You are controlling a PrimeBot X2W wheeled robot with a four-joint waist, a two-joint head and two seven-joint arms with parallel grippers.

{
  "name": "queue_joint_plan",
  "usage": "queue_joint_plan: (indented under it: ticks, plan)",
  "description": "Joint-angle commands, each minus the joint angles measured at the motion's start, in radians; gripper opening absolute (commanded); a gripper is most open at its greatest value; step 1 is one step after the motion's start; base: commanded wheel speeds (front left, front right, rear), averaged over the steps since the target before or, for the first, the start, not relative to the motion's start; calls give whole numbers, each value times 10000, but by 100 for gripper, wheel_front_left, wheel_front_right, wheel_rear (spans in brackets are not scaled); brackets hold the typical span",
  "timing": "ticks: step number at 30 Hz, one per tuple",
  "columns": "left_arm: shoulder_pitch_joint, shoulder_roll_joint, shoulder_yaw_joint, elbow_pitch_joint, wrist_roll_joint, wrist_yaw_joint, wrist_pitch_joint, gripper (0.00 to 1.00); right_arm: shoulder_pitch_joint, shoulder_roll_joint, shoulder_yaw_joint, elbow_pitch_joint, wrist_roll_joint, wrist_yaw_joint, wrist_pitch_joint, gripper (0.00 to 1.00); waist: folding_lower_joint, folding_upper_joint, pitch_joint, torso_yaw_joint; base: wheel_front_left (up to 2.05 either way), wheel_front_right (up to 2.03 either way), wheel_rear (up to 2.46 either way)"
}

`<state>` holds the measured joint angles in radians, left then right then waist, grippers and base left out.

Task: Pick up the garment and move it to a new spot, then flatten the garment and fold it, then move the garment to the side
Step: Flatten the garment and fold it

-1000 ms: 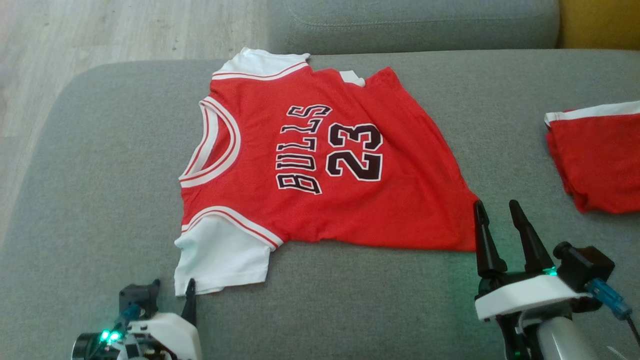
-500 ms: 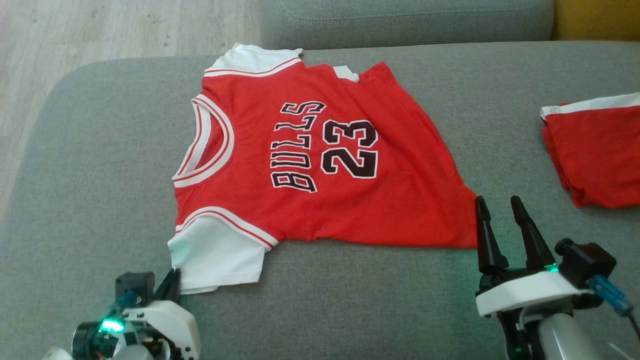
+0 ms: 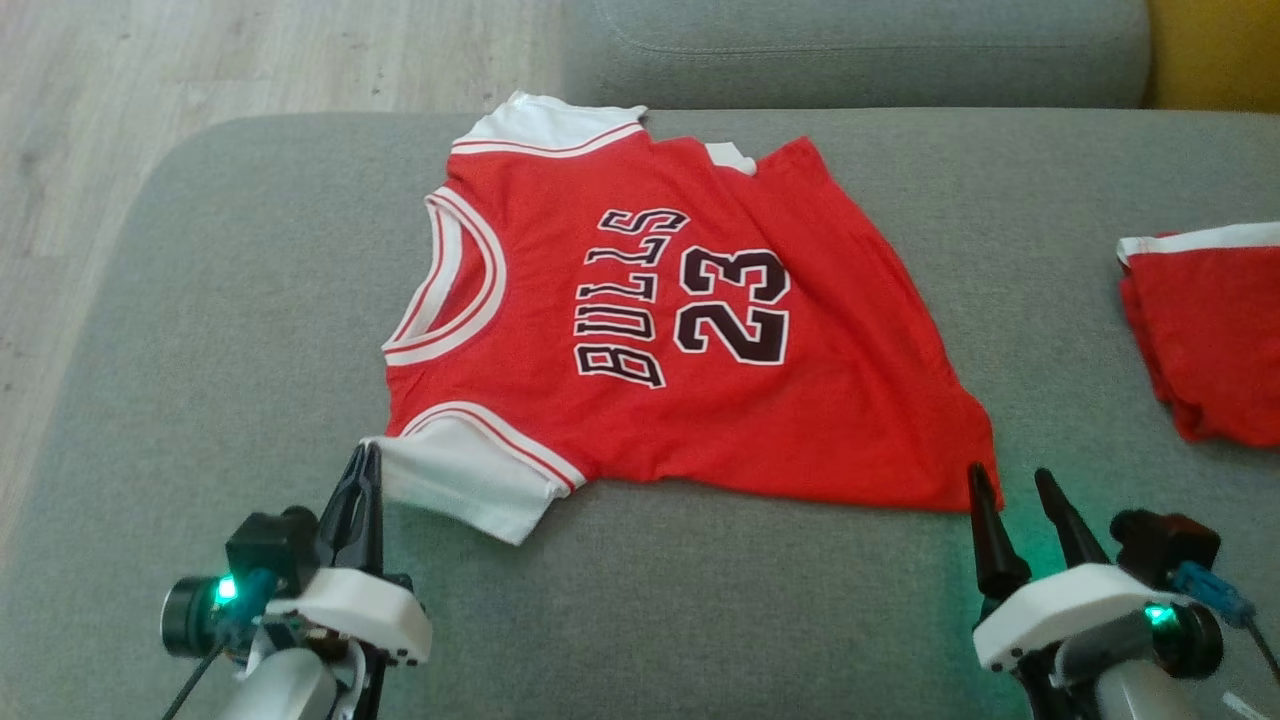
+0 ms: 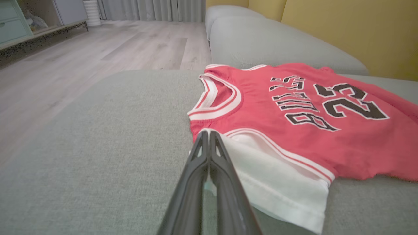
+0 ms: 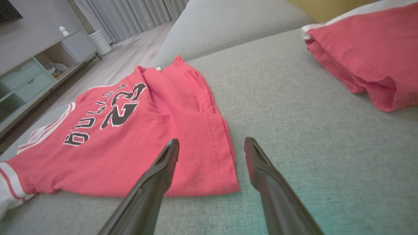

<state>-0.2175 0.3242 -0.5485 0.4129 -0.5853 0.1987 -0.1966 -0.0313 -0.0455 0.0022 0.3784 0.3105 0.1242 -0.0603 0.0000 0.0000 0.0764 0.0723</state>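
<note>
My head camera looks steeply down onto the grey sofa seat. My left wrist camera sits low, close against the white sleeve, facing the wooden floor beyond. My right wrist camera sits low, near the hem corner. All three share the red jersey.

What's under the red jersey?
The red jersey lies on the grey sofa cushion, which shows all around it. Anything else beneath the fabric is covered, so I can't tell.

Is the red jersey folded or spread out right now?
Spread: the jersey lies flat on the sofa with its whole front showing.
</note>
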Motion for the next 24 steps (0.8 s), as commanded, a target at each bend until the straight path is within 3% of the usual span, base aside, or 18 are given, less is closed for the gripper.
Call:
queue_joint_plan:
  ticks: [1,7,20,22,23,24]
  plan:
    - [-281,247,453,-344,108,72,-141,0,-416,-47,177,-193,-38,65,0,100,0,0,-3,63,0,0,0]
    - [-171,327,488,-1039,210,246,-260,0,-836,-47,-324,974,-356,65,262,100,0,0,8,319,0,0,0]
    - [-140,496,381,-1867,306,447,-111,0,-1305,-47,-148,2868,-748,65,557,100,0,0,97,541,0,0,0]
    - [-134,533,396,-1967,303,480,-100,0,-1333,-47,-11,3031,-699,65,611,14,0,0,65,536,0,0,0]
    - [-124,552,405,-2004,293,491,-92,0,-1345,-47,77,3088,-666,65,638,0,0,0,46,527,0,0,0]
    - [-120,570,417,-2036,281,497,-90,0,-1355,-47,159,3122,-630,65,638,0,0,0,12,515,0,0,0]
